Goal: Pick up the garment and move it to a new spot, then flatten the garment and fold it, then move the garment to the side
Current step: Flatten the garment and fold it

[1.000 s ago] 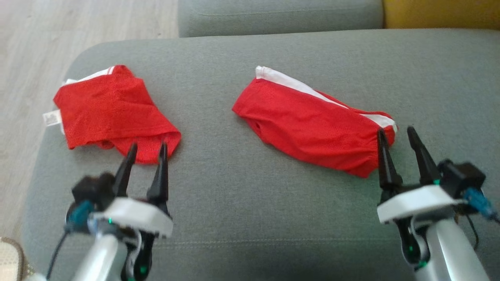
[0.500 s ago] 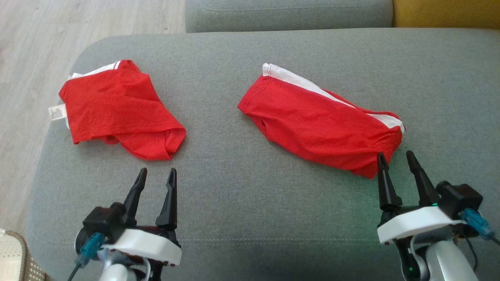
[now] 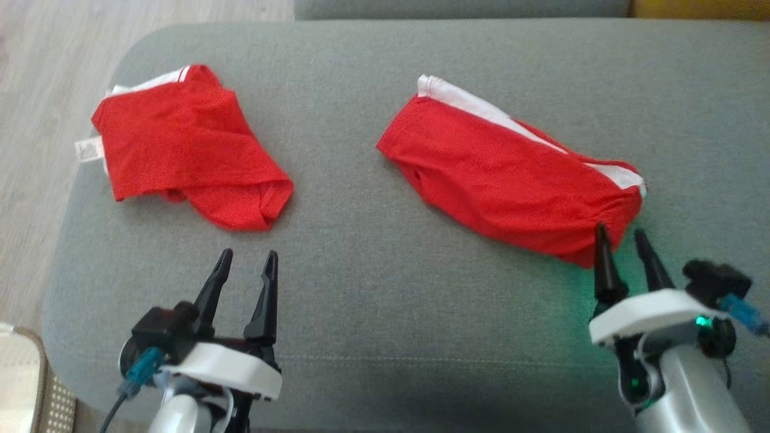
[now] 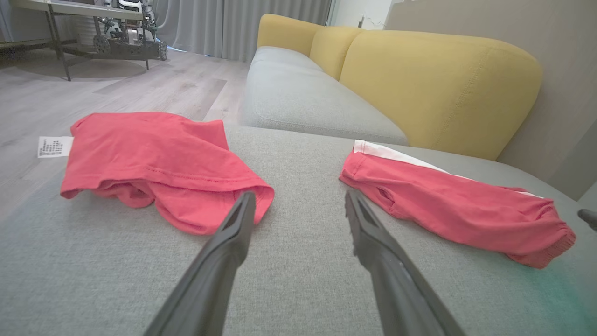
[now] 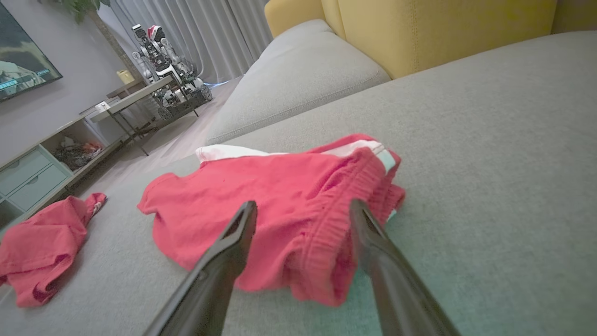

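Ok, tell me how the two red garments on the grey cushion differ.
The left garment is bunched in a compact heap; the right garment lies long and narrow. The left garment shows a white label at its edge; the right garment shows a broad white stripe along its far side. Both are red, on the grey cushion.

The red-and-white folded cloth garment (image 3: 511, 180) looks soft and matt; the grey sofa cushion (image 3: 373, 300) is coarse woven fabric.
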